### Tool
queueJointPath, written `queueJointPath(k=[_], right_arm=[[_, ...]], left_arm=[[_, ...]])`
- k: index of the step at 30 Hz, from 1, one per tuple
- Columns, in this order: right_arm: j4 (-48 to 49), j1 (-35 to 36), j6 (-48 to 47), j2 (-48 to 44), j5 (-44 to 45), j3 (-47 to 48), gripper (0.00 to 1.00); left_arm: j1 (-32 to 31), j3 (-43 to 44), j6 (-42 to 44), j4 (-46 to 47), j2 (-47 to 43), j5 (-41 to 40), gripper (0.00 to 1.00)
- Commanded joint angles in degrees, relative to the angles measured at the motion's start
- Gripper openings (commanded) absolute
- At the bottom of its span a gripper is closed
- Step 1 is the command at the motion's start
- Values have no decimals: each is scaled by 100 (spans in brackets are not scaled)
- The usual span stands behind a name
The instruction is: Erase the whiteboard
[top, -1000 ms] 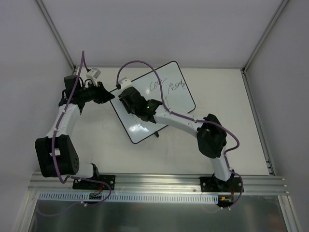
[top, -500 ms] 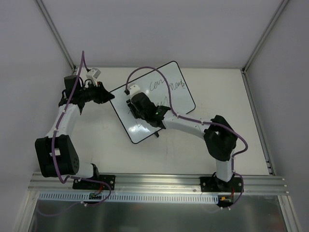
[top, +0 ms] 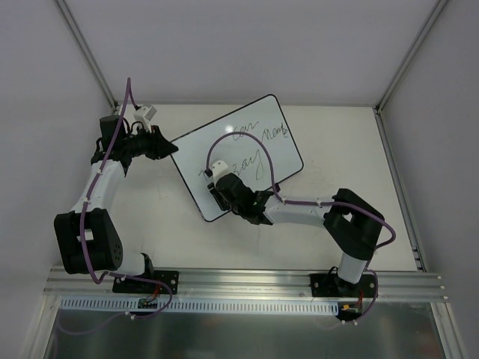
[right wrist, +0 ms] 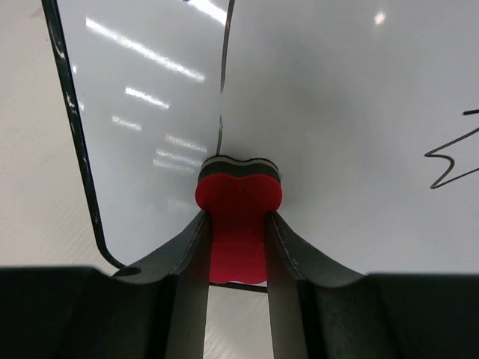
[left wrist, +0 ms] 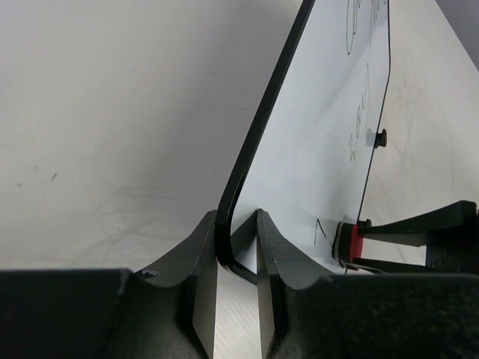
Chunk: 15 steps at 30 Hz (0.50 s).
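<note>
The whiteboard lies tilted at the back of the table, with dark handwriting on its far half. My left gripper is shut on the board's left rim, seen edge-on in the left wrist view. My right gripper is shut on the red bone-shaped eraser and presses its dark felt face onto the board near the board's near-left end. The eraser also shows in the left wrist view. A zigzag pen stroke lies to the eraser's right.
The white tabletop extends right of the board. Grey walls enclose the back and both sides. A small black clip sits on the board's near edge. A metal rail with the arm bases runs along the near edge.
My right gripper has slid the eraser from the board's upper left toward its near-left end, uncovering handwriting in the board's middle. The left gripper and the board have not moved.
</note>
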Motion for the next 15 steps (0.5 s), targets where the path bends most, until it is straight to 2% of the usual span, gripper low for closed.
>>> queueJointPath(k=[1, 6, 15], right_arm=[[-372, 43, 299, 231, -136, -447, 0], [-345, 104, 238, 266, -75, -316, 0], [-345, 34, -210, 503, 285, 905, 0]], left_arm=[[-298, 138, 302, 121, 15, 134, 0], [-315, 120, 310, 113, 6, 143, 0], [-377, 112, 319, 95, 6, 143, 0]])
